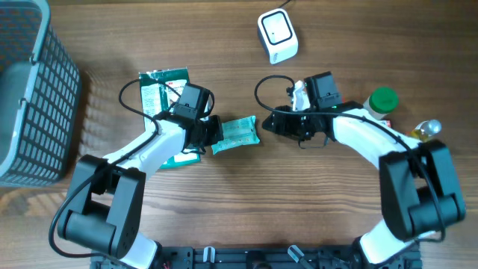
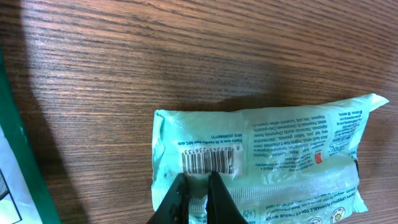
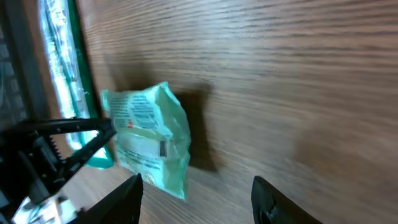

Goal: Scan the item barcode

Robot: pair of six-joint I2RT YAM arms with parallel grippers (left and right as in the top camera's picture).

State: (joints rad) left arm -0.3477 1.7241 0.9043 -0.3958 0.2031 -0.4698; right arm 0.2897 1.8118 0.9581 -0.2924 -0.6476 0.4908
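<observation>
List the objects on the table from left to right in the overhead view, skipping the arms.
grey basket → dark green packet → pale green pack → white scanner → green-capped jar → small bottle

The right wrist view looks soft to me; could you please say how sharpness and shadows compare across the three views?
Right wrist view: motion-blurred, the print on the packet unreadable. Left wrist view: sharp, the barcode crisp, a dark shadow in the upper-left corner. Overhead view: evenly lit, the basket throwing a faint, soft shadow on the table.
</observation>
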